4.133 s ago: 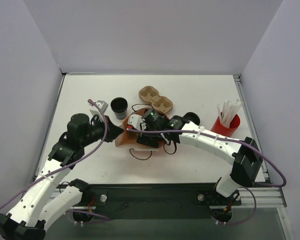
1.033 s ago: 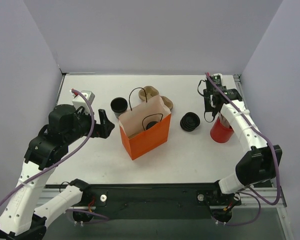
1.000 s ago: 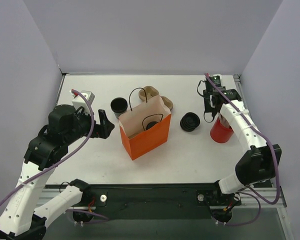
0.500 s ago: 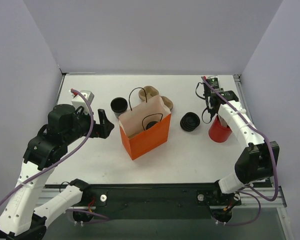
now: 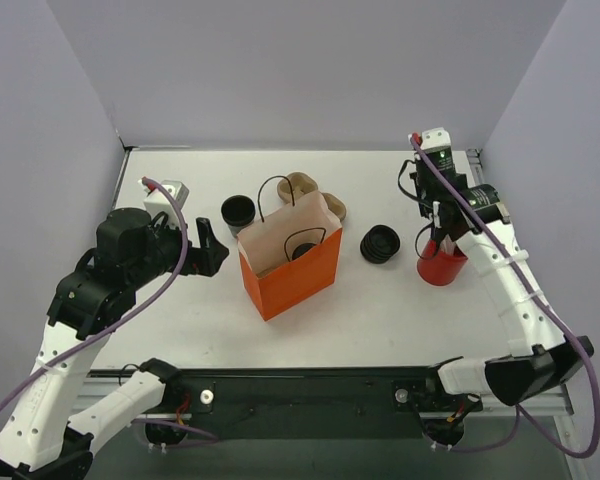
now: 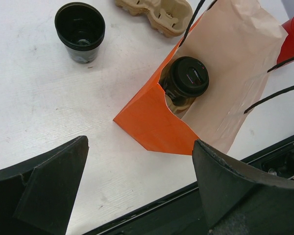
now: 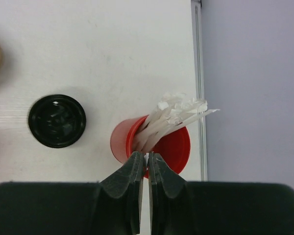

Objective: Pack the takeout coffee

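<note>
The takeout coffee [image 5: 302, 246], a black lidded cup [image 6: 188, 78], stands inside the upright orange bag [image 5: 292, 270] at the middle of the table. My left gripper [image 5: 212, 252] hovers just left of the bag [image 6: 152, 127], open and empty, its fingers [image 6: 54, 186] wide apart. Over at the right, my right gripper [image 5: 435, 228] points down into a red cup [image 5: 442, 262] of white wrapped straws [image 7: 174, 115]. In the right wrist view this gripper [image 7: 148, 157] is shut on one thin straw at the cup's [image 7: 179, 149] near rim.
A lidless black cup [image 5: 237, 211] and a brown cardboard cup carrier [image 5: 305, 188] sit behind the bag. A stack of loose black lids [image 5: 380, 243] lies between the bag and the red cup. The table's right edge rail [image 7: 200, 73] runs close to the red cup.
The right gripper has closed on a straw in the red cup, and its wrist has swung up and to the right. The left gripper has risen and opened wide, and the bag now stands upright.
</note>
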### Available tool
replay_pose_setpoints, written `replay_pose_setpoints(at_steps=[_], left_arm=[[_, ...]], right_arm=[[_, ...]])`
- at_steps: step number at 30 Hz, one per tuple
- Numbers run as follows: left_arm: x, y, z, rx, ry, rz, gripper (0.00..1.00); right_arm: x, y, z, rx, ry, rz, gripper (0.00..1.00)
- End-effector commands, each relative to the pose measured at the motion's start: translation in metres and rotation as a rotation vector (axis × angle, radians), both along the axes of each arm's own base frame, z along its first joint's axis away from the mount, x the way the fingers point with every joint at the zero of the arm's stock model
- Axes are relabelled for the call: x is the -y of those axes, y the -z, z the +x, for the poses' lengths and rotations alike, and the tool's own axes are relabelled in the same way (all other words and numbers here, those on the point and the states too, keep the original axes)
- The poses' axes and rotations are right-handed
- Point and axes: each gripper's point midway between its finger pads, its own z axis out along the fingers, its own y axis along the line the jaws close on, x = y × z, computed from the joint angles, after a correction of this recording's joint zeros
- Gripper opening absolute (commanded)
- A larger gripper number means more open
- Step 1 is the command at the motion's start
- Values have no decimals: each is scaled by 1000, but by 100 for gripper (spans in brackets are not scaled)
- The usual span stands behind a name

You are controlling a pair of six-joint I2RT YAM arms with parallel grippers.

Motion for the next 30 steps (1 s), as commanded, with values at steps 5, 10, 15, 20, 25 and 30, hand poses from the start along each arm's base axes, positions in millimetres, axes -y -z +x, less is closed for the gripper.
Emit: replay_pose_setpoints(at_steps=[5, 10, 15, 20, 25, 30], left_arm=[[2, -27, 6, 83, -6, -37, 97], [3, -35, 9, 95, -8, -49, 97], [4, -39, 10, 101, -9, -58, 97], [-1, -43, 9, 115, -35, -58, 97], [-4, -48, 10, 129, -50, -60, 97], [-3, -45, 11, 127, -50, -61, 97]], right_arm=[[-48, -133, -39, 315, -171, 199, 2], [-112, -176, -49, 392, -388, 431, 2], [-178, -202, -57, 432, -592, 536, 2], [-239, -204, -62, 412, -747, 588, 2], [-271, -182, -65, 341, -769, 672, 2], [-285, -146, -67, 261, -721, 775, 10]])
